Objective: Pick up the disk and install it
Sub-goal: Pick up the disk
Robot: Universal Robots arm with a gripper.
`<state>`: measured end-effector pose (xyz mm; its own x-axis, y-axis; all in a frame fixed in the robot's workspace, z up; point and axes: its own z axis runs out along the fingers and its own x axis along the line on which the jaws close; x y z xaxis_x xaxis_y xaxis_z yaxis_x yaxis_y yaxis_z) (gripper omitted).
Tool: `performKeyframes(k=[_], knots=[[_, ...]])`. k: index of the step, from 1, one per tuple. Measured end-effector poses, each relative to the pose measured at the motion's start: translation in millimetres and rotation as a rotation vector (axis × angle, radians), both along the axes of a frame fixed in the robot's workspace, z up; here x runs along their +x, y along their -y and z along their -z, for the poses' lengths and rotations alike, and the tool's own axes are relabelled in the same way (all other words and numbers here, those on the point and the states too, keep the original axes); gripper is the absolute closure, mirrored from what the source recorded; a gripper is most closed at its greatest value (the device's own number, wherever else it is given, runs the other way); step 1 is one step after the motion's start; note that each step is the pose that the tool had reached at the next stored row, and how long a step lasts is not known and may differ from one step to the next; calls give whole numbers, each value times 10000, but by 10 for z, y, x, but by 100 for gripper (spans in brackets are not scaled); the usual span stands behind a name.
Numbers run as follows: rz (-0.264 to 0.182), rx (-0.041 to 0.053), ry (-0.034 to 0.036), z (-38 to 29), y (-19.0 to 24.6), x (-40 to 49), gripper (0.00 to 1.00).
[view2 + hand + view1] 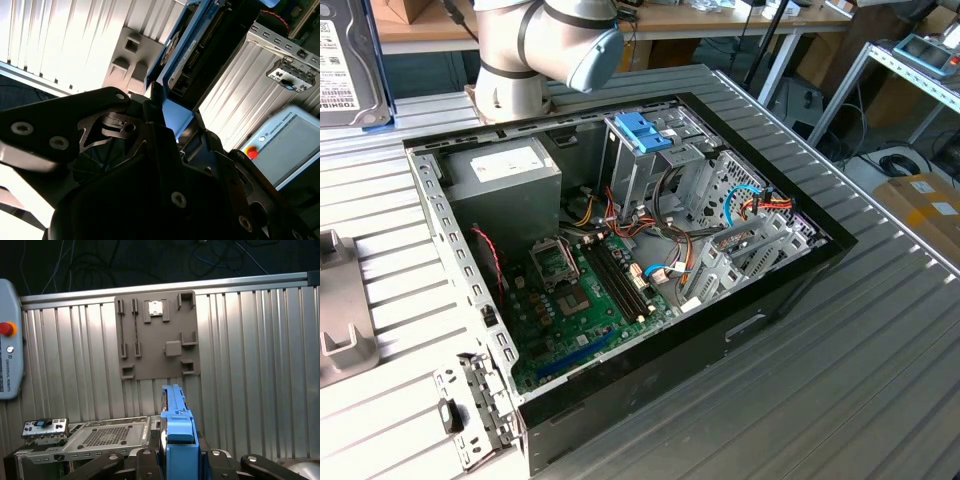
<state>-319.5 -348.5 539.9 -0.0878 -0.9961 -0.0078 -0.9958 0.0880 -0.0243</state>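
The end effector (178,462) is clamping its fingers on the disk (174,407), holding it clear above the worktop (250,365), so pickup is looking done, with installation into the open computer case (760,310) not yet done.

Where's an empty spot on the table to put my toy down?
The ribbed table is bare between the computer case and its edge on the exterior view's right. Inside the case, cables and the motherboard crowd everything. The gripper holds the disk.
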Motion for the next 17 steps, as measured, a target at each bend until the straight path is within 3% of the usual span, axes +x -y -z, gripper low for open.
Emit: performKeyframes(k=[17], knots=[[0, -16, 1, 6, 0, 104, 63]])
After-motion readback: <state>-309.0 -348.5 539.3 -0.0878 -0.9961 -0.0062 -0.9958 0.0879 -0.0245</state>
